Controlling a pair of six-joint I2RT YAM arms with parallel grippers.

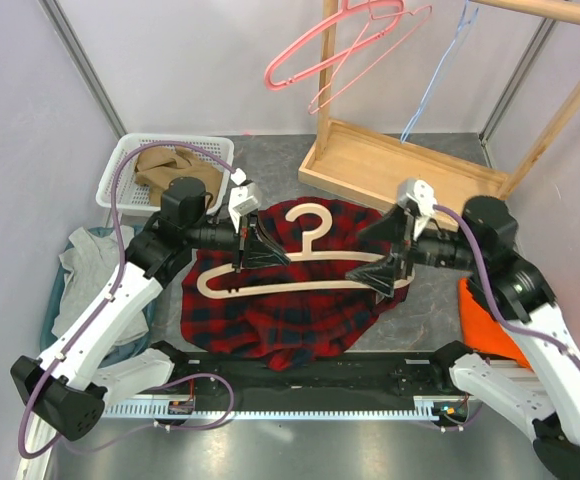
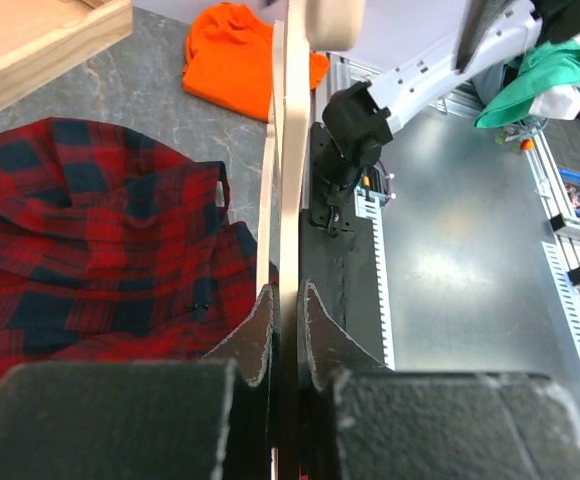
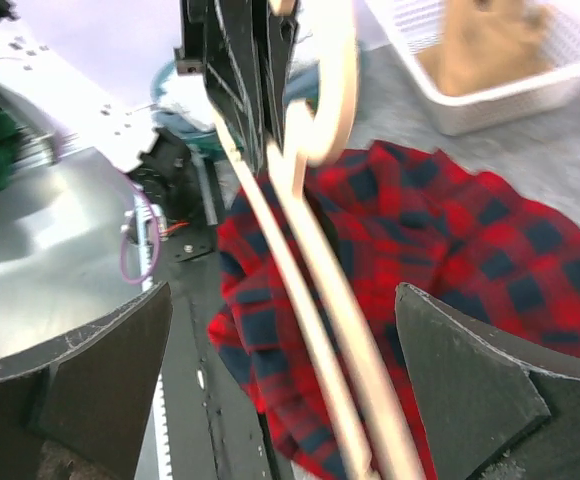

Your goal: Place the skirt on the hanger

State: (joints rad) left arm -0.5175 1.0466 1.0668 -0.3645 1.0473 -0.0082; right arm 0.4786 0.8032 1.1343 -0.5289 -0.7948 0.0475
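1. Pale wood is what I have in hand. From above, my left gripper [image 1: 255, 245] is clamped on the upper bar of the thick wooden hanger [image 1: 300, 283], just left of its hook. My right gripper [image 1: 385, 262] sits at its right end with the jaws spread.
   - The wooden hanger is carried level well above the red plaid shirt [image 1: 270, 330]. I judge this is to lift it clear of the cloth and out of the way.
   - The skirt [image 1: 165, 165] lies bunched in the white basket [image 1: 120, 160], beyond my left gripper and off to its outer side, touched by neither gripper.
   - The pink hanger [image 1: 335, 52] hangs from the rack [image 1: 400, 165], well beyond and above both grippers, nearer my right one.

2. From my left wrist, my fingers [image 2: 255, 330] pinch the wooden bar edge-on with no gap showing, so this grip alone carries the weight. The shirt lies below and to the left of them. An orange cloth [image 2: 235, 55] lies far ahead on the surface [image 2: 170, 100].

3. From my right wrist, the jaws stand wide. The wooden hanger's two bars run between them and touch neither side, so this gripper bears nothing. The basket with the skirt is ahead and to the right.

4. My judgement is that the task's own step has not begun, since the skirt and the pink hanger are well apart.
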